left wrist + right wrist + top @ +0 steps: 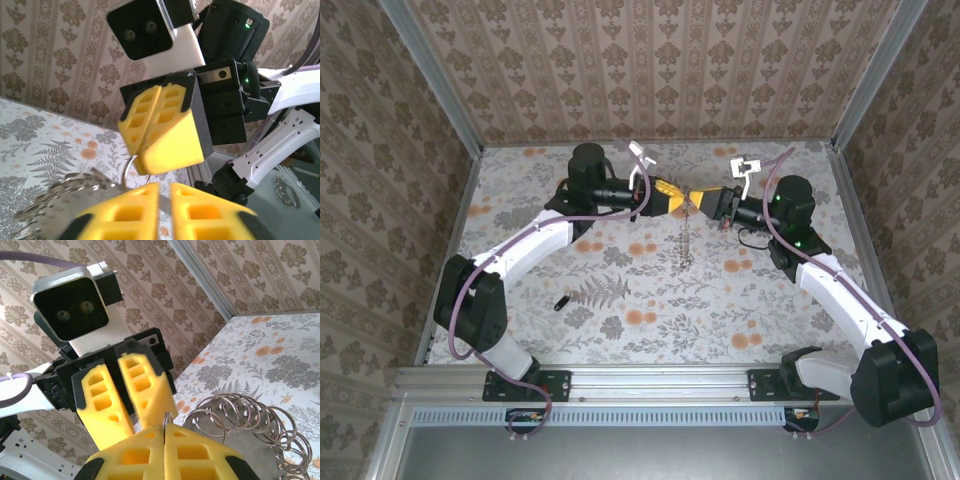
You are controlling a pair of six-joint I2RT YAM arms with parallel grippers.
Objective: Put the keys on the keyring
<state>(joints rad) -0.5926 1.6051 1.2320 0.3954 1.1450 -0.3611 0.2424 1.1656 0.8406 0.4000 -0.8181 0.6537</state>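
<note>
Yellow plastic pads, blocky and hollowed with square pockets, meet almost tip to tip above the middle of the bench. The bench is covered with a cloth printed in grey ferns and orange blossoms.

The right tool has its two pads pressed flat together with no gap showing. A thin loop of round wire pokes up from the seam between them. That loop belongs to the keyring, which from this close looks like a string of bright steel split rings, overlapping like loose coils just beside that tool. From overhead it is a fine, knobbly strand running from where the tools meet toward the arm bases. I cannot tell whether its far end touches the cloth.

The left tool faces the right one, its pads parted by a narrow slit with nothing visible inside it. A blurred clump of the rings sits just beside one pad.

The key, small, dark and stubby, lies flat on the cloth. It is well apart from both tools, on the left tool's side.
</note>
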